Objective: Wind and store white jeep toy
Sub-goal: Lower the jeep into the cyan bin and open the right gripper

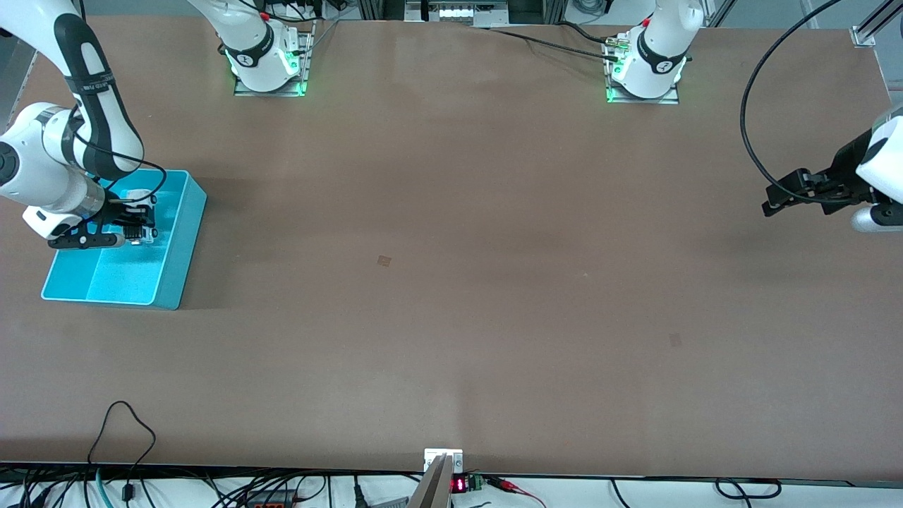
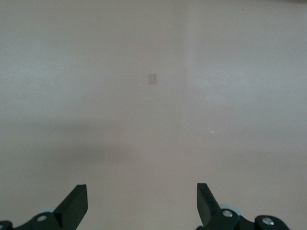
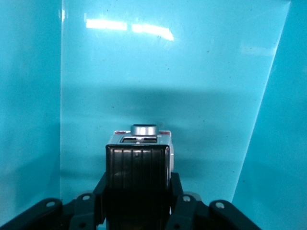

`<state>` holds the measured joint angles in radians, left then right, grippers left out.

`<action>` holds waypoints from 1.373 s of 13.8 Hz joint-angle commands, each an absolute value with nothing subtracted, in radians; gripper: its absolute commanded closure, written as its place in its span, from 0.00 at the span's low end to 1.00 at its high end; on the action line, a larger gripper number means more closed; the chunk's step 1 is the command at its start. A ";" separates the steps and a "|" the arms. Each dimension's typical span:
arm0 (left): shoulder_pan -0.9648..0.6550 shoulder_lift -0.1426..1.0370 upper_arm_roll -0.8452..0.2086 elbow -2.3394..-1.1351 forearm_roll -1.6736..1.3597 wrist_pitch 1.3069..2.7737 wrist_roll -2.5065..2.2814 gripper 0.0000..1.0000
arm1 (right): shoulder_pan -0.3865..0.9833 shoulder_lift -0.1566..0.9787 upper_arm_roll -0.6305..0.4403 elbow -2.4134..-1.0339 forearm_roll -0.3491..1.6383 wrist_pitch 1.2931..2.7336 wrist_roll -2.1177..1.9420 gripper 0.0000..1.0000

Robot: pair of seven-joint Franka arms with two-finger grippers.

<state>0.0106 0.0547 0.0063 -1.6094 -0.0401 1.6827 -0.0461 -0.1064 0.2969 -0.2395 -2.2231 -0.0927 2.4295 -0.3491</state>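
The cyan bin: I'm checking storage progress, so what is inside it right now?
Inside the cyan bin, the right gripper is shut on the white jeep toy; whether its wheels touch the floor is hidden.

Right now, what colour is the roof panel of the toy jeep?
Black and ribbed, on the white jeep toy; the right wrist view shows it best.

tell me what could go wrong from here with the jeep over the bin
1. The right gripper is shut on the white jeep toy inside the cyan bin; if it lets go while the toy is above the floor, the toy may bounce or tip.
2. The toy sits near a bin wall, so lifting out could clip the rim.
The left gripper waits open, over the table's left-arm end.
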 commanded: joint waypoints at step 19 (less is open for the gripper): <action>0.034 0.011 -0.011 -1.657 -0.058 1.690 -0.023 0.00 | -0.109 0.272 -0.207 -2.215 -0.072 2.435 -0.354 0.00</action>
